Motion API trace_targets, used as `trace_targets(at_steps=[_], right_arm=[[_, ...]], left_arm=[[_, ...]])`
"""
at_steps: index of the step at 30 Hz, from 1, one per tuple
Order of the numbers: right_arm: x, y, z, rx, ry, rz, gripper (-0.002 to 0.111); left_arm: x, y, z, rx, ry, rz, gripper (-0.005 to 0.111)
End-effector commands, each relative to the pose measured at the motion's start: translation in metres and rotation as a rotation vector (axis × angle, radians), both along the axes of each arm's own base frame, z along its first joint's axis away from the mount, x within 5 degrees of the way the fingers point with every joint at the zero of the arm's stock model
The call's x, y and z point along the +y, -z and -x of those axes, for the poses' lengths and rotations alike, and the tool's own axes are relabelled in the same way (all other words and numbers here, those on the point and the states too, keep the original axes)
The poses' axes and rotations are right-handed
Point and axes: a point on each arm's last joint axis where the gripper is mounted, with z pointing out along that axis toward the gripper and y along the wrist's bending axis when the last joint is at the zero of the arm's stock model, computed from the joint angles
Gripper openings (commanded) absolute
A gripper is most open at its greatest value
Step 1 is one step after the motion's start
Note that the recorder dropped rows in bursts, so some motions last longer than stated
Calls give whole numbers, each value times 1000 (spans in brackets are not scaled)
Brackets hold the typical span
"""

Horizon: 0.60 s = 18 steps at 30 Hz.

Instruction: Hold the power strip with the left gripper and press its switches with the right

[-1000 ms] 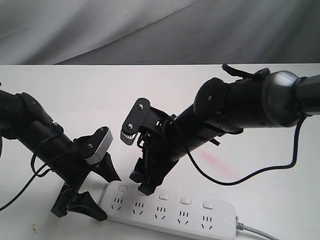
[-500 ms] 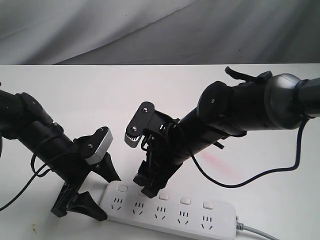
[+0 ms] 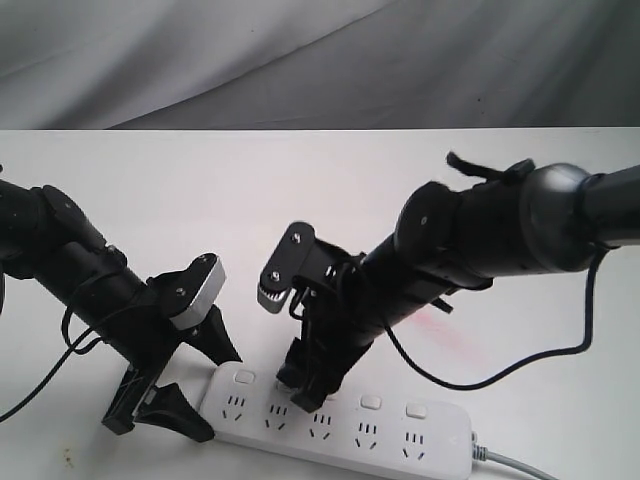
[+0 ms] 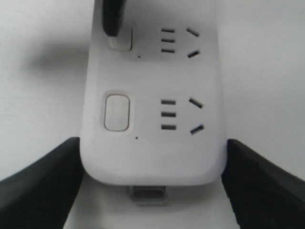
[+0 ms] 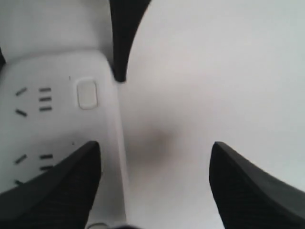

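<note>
The right hand [image 3: 297,392] has dropped a notch in the last second, and now one black finger [image 4: 113,16] sits right on the second switch [image 4: 120,42], counting from the cordless end. The first switch [image 4: 116,112] beside it is uncovered. The right hand's fingers are spread apart, one over the strip and the other out over bare tabletop [image 3: 300,180], so it is prodding, not gripping. The power strip [image 3: 340,440] lies flat along the near edge of the tabletop, its grey cord [image 3: 510,462] trailing toward the near right corner. The left hand [image 3: 222,397] hasn't budged: it straddles the cordless end, a finger against each long side, clamped on the strip. I'd judge a press is under way, with three switches toward the cord remaining.
</note>
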Motion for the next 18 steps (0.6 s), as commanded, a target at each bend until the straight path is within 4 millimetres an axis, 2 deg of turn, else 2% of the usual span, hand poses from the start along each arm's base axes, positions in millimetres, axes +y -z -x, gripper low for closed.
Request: trace_targets(at_steps=[1, 4, 12, 15, 18], right_arm=[[-4, 25, 5, 89, -12, 49, 60], [-2, 12, 2, 48, -5, 23, 60], [-10, -45, -4, -115, 40, -75, 60], [-22, -47, -7, -85, 66, -74, 60], [-34, -41, -7, -34, 85, -60, 60]], left_arm=[[7, 19, 10, 20, 72, -106, 50], [7, 19, 10, 20, 72, -106, 50], [7, 19, 10, 20, 72, -106, 50], [7, 19, 10, 20, 72, -106, 50], [7, 19, 10, 20, 72, -106, 50]])
